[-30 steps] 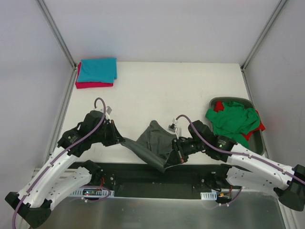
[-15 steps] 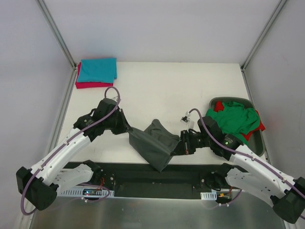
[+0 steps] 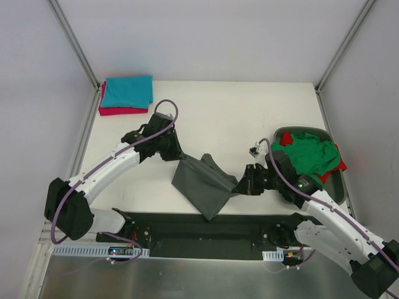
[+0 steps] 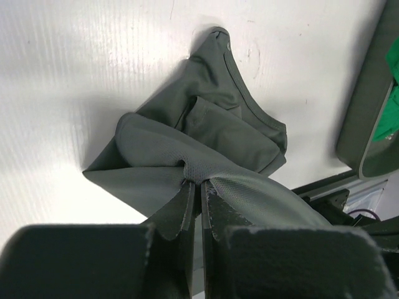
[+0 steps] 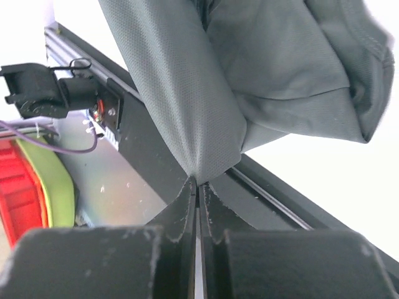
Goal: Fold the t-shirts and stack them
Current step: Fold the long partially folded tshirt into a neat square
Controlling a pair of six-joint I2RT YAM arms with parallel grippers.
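A dark grey t-shirt (image 3: 204,182) hangs bunched between my two grippers over the table's near edge. My left gripper (image 3: 179,157) is shut on its left upper edge; the left wrist view shows the cloth (image 4: 206,137) pinched at my gripper (image 4: 198,182). My right gripper (image 3: 240,185) is shut on its right edge; the right wrist view shows the cloth (image 5: 199,93) pinched at my gripper (image 5: 197,182). A folded teal t-shirt (image 3: 128,91) lies on a folded red one (image 3: 122,111) at the far left corner.
A dark tray (image 3: 338,180) at the right holds a crumpled green t-shirt (image 3: 307,157) over a red one (image 3: 340,165). A black rail (image 3: 187,227) runs along the table's near edge. Metal frame posts stand at the far corners.
Both grippers have moved away from me and to the right, carrying the grey t-shirt farther onto the table. The left arm has moved somewhat forward.
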